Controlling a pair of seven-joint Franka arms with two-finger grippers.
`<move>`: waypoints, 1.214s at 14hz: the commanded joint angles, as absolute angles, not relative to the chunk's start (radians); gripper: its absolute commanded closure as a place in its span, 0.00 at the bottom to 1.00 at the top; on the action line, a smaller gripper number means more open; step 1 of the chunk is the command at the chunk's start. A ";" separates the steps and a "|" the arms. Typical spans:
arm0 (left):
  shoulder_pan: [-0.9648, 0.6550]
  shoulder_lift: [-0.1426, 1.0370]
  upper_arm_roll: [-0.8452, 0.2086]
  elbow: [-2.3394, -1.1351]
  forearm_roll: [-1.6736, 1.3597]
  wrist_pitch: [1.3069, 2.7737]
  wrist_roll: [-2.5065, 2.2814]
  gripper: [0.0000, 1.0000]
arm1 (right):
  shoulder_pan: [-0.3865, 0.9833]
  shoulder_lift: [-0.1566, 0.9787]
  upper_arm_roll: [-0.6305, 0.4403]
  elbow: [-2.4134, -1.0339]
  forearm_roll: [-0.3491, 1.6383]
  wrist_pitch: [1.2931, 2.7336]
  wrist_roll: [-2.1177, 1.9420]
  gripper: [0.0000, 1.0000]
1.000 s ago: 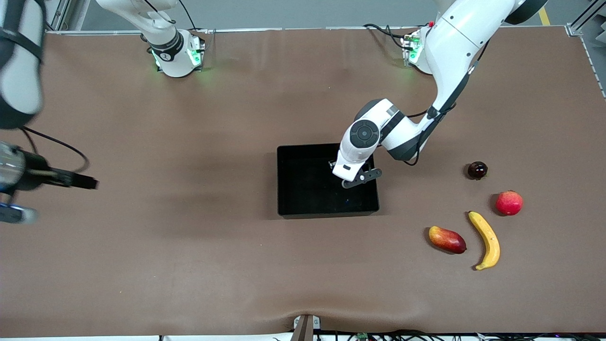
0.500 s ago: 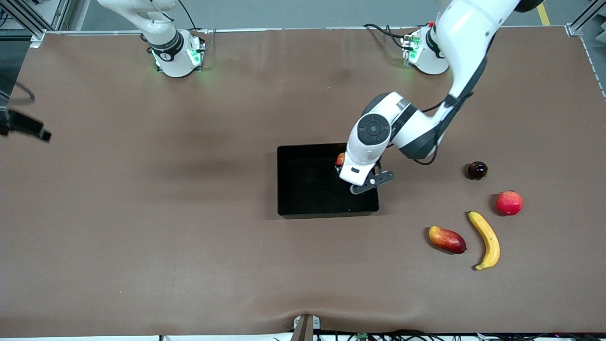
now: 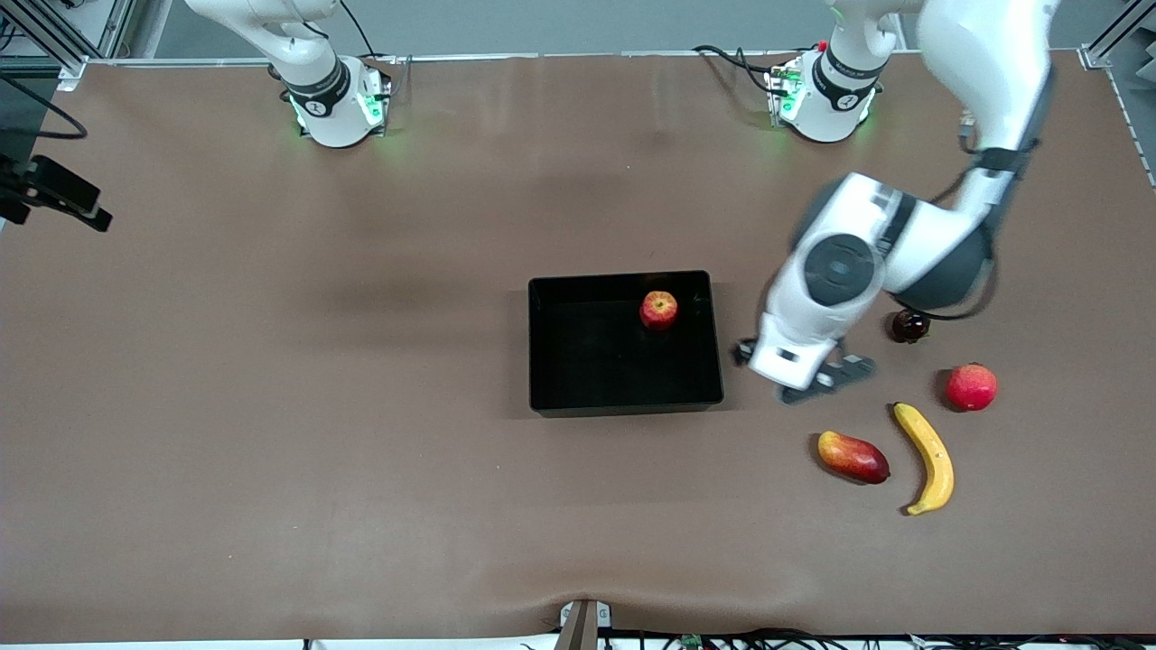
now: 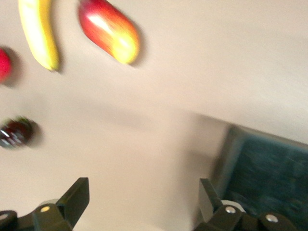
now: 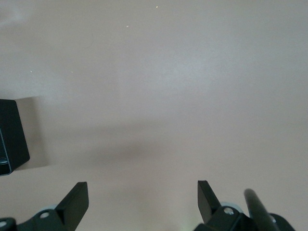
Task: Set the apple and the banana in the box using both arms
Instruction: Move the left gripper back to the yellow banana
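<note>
Banana [image 3: 927, 459]: we saw it flat on the table [image 3: 361, 451], toward the left arm's end, well apart from the box. Its long axis ran mostly toward and away from the front camera, one end pointing up the table at the left gripper, the curved end nearest the camera.
Box [image 3: 542, 361]: we found it open-topped at mid-table, its long sides running side to side across the table.
Apple [image 3: 659, 309]: we noted it inside the box, in the corner far from the camera on the left arm's side, the only thing in there.
Left gripper [image 3: 797, 375]: we saw it over bare table between the box and the banana, fingers [image 4: 77, 199] spread apart and holding nothing.
Right gripper [image 5: 142, 202]: we saw its fingers apart over bare table, empty, a box corner at the view's edge.
Other fruit: we saw a mango [image 3: 853, 457] just beside the banana, a red round fruit [image 3: 972, 386] and a dark small fruit [image 3: 910, 324] farther from the camera.
</note>
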State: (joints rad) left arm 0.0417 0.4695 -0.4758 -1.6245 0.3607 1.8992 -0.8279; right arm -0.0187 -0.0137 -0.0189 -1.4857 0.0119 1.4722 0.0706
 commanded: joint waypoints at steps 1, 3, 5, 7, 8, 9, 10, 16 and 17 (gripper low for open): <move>0.107 0.495 -0.486 -1.638 0.458 1.904 -0.746 0.00 | 0.002 -0.028 -0.017 -1.514 -0.015 1.491 0.066 0.00; 0.175 0.524 -0.486 -1.641 0.492 1.966 -0.668 0.00 | -0.003 -0.028 -0.018 -1.514 -0.014 1.509 0.060 0.00; 0.248 0.564 -0.486 -1.641 0.499 2.047 -0.548 0.00 | -0.006 -0.028 -0.021 -1.516 -0.012 1.528 -0.015 0.00; 0.316 0.600 -0.486 -1.640 0.499 2.117 -0.427 0.00 | -0.008 -0.025 -0.021 -1.511 -0.011 1.535 -0.021 0.00; 0.345 0.613 -0.486 -1.637 0.499 2.134 -0.382 0.00 | -0.006 -0.025 -0.021 -1.506 -0.014 1.532 -0.025 0.00; 0.369 0.627 -0.486 -1.632 0.499 2.147 -0.344 0.00 | -0.003 -0.023 -0.021 -1.503 -0.015 1.531 -0.025 0.00; 0.391 0.650 -0.486 -1.629 0.499 2.166 -0.303 0.00 | -0.002 -0.021 -0.021 -1.500 -0.015 1.528 -0.025 0.00; 0.410 0.771 -0.456 -1.550 0.499 2.275 -0.181 0.15 | -0.006 -0.018 -0.021 -1.500 -0.014 1.487 -0.020 0.00; 0.410 0.788 -0.454 -1.537 0.520 2.276 -0.170 0.18 | -0.003 -0.018 -0.021 -1.500 -0.012 1.482 -0.020 0.00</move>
